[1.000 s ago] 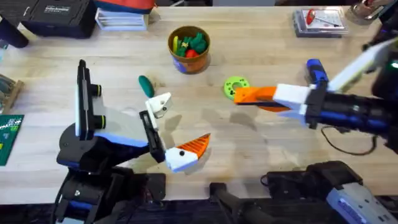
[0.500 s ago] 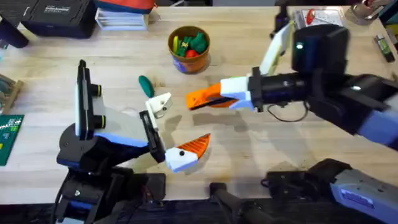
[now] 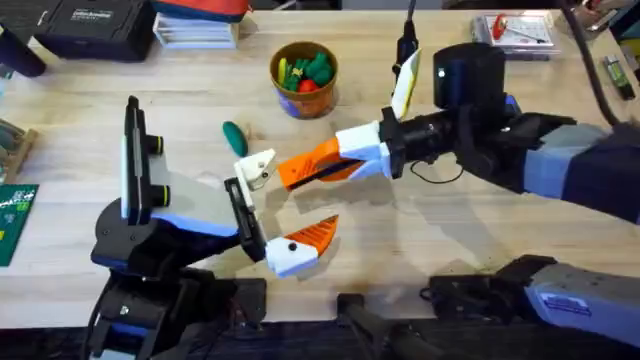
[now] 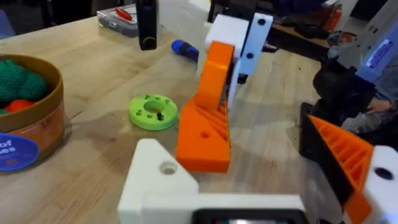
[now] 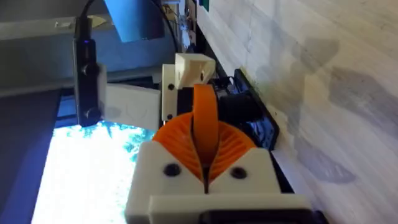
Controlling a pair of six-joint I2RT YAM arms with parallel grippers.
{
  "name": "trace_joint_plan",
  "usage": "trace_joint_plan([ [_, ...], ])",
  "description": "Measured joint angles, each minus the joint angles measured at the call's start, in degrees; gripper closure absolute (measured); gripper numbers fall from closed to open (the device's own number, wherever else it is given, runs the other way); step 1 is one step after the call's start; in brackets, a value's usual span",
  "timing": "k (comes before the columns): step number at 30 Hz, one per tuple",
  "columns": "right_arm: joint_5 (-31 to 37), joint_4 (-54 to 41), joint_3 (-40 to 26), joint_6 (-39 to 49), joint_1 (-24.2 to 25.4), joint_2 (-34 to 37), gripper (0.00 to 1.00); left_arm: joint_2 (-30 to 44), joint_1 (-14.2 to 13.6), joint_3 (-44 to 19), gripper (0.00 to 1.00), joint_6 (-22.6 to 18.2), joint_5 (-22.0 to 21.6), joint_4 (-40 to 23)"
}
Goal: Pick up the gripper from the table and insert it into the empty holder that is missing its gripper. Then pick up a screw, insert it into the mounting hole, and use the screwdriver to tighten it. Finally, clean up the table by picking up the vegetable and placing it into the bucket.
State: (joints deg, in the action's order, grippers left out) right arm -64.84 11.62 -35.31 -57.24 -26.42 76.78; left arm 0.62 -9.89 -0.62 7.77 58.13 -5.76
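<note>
Presently the right gripper (image 3: 300,168) is clenched on the orange fingertip (image 4: 204,127), its tip just beside the bare holder (image 3: 257,166) of the left gripper (image 3: 275,212), whose jaws stand released.

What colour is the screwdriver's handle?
Bright blue; the screwdriver shows best in the left wrist view.

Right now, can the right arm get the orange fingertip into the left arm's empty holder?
Probably yes. The right gripper is shut on the orange fingertip, whose tip sits just beside the bare white holder. Nothing lies between them; the green toy vegetable is off to the side.
</note>
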Motion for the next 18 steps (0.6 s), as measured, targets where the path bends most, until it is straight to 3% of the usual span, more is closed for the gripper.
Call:
trace_joint_plan([
  [4,-0.9,0.9,0.0,-0.8,-0.2,1.1,0.994,0.0,0.0,0.0,0.014,0.0,0.0,0.0],
  [18,-3.2,18.5,0.0,-11.7,-0.5,9.8,0.994,0.0,0.0,0.0,0.015,0.7,-0.6,0.0],
])
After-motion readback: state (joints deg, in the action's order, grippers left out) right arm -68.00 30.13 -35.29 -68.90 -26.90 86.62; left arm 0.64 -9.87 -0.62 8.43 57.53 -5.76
